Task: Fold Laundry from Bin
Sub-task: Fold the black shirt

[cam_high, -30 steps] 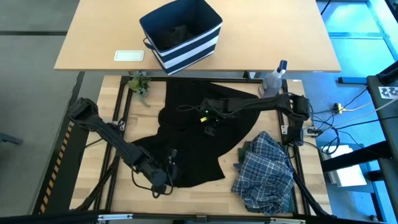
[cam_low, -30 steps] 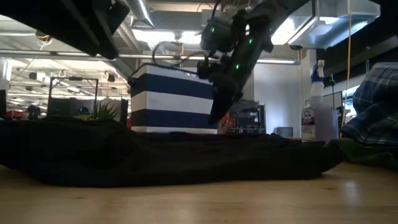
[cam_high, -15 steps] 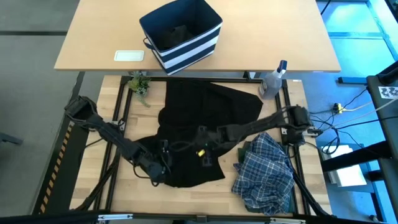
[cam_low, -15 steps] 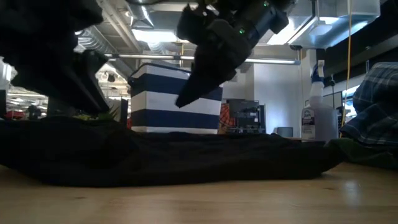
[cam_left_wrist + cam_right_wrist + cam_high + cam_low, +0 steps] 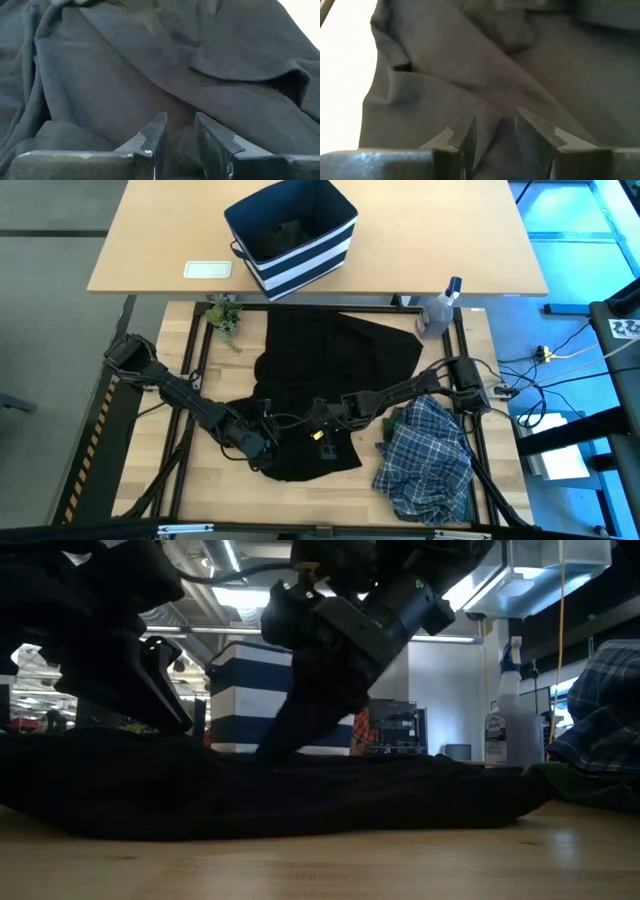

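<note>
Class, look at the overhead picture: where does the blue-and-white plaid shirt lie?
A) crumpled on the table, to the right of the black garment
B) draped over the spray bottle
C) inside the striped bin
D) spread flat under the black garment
A: the plaid shirt lies bunched on the table beside the black garment, away from the bin.

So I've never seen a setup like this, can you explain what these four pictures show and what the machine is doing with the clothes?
It is a robot with two dark arms at a wooden table. One picture looks straight down, one looks level across the tabletop, and two come from cameras on the arms' wrists. A black garment lies spread out, a blue-and-white plaid shirt is crumpled beside it, and a striped bin stands on the desk behind. The left gripper and the right gripper both sit low on the black cloth, fingers slightly apart; whether either has pinched it is unclear.
</note>
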{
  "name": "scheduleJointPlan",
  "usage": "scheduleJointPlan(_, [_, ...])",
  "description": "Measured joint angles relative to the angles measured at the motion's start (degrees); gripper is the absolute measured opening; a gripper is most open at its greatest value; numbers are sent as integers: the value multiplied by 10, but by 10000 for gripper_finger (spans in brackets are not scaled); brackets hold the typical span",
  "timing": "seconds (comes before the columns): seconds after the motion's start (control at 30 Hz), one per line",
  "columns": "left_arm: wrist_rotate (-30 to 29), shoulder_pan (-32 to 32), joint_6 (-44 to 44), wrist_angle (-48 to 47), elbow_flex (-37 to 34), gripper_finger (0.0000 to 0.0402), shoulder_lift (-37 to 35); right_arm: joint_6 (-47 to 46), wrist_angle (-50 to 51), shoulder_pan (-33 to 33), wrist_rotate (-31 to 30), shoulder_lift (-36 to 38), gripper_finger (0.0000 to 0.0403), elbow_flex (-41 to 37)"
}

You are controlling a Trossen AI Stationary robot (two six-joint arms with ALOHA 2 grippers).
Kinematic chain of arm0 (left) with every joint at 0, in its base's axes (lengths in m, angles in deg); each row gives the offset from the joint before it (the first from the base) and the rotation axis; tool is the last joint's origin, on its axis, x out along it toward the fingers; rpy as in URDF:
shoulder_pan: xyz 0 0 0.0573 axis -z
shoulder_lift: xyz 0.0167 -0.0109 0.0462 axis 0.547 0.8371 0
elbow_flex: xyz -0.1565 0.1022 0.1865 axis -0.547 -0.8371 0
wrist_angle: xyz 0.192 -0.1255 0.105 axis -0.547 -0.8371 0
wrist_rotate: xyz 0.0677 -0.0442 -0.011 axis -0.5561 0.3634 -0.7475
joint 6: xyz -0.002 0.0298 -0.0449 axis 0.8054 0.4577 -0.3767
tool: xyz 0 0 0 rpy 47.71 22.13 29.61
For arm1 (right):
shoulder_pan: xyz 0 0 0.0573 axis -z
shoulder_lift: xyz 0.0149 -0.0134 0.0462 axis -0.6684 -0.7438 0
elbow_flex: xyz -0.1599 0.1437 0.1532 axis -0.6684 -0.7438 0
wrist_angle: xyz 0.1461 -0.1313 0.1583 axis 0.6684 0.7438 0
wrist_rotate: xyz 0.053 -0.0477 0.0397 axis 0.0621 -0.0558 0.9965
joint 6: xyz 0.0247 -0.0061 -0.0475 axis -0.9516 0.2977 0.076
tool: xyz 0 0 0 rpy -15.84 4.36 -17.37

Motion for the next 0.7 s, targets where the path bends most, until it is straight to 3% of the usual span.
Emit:
scheduleJointPlan(0.5, [16, -31, -26, -17, 0, 94, 0, -11, -1, -22, -1, -5, 134, 0])
scheduleJointPlan(0.7, [16, -31, -26, -17, 0, 94, 0, -14, 1, -22, -32, -5, 134, 0])
